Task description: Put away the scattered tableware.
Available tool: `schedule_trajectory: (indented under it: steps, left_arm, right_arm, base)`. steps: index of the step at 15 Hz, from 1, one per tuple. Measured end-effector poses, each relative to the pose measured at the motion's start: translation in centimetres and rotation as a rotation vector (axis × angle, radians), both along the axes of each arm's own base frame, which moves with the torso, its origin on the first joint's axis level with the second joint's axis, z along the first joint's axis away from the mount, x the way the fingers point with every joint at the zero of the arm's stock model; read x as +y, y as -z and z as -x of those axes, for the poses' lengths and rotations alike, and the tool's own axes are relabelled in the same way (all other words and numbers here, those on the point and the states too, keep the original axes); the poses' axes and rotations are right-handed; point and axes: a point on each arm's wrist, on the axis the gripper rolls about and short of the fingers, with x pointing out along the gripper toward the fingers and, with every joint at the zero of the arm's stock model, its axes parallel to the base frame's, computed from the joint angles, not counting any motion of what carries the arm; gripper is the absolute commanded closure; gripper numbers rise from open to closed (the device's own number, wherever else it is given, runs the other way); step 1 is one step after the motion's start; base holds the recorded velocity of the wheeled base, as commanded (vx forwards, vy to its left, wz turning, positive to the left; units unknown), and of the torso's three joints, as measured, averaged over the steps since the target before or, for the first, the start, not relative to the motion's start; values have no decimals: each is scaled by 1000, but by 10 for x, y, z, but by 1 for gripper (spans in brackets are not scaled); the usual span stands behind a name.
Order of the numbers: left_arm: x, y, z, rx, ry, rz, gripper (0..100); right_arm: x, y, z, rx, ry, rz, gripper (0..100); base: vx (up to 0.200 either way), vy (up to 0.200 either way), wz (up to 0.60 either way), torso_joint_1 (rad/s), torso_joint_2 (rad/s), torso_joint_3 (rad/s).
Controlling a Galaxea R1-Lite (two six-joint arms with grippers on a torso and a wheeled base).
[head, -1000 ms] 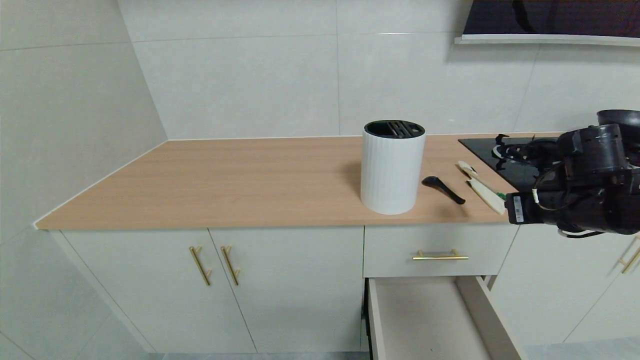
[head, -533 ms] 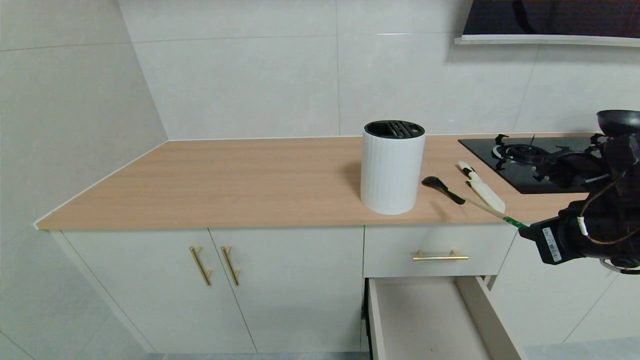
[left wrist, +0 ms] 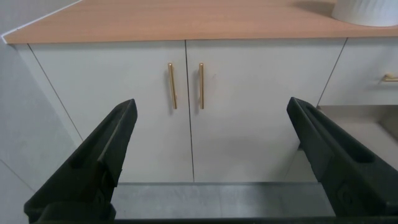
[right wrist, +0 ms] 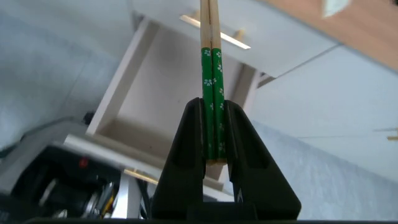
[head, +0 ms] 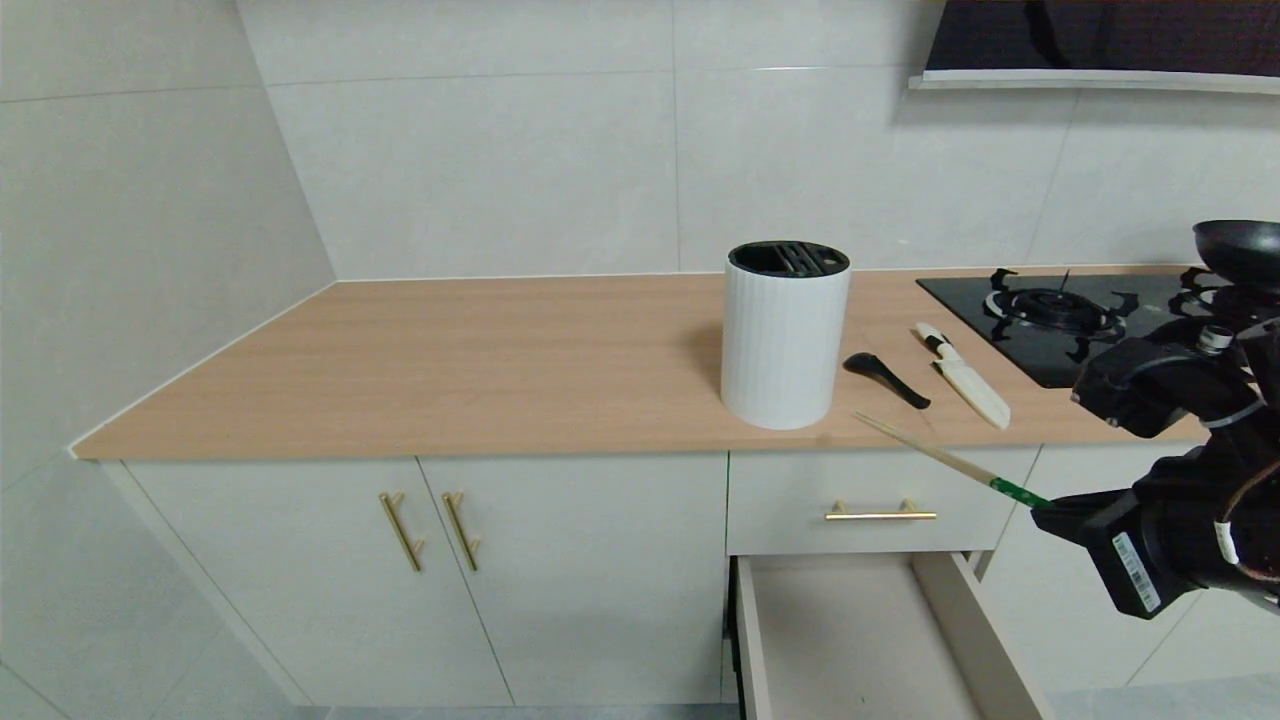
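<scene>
We clamp the chopsticks (head: 940, 455) by their green ends in the right gripper (right wrist: 210, 124), near the open drawer (head: 830, 630), probably their destination. Our left gripper (left wrist: 211, 134) gapes wide, empty.

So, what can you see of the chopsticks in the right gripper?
The chopsticks are a pair of thin pale sticks, seemingly wood or bamboo, with a green patterned band at the thick end. They lie side by side, touching. The right gripper is shut on the green end; nothing else touches them. They are held in the air, slanted, tips toward the countertop edge, near the open drawer.
</scene>
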Motion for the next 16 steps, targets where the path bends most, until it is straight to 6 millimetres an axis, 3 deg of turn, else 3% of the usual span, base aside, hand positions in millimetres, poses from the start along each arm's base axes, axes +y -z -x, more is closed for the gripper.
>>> schedule_trajectory:
  steps: [9,16]
  left_arm:
    - [0,0,0,-1,0,0,0]
    - [0,0,0,0,0,0,0]
  right_arm:
    - [11,15,12,27,-100,73,100]
    - [12,20,11,47,-105,85,100]
  base:
    - [0,0,0,-8,21,12]
    - [0,0,0,-191,440,251]
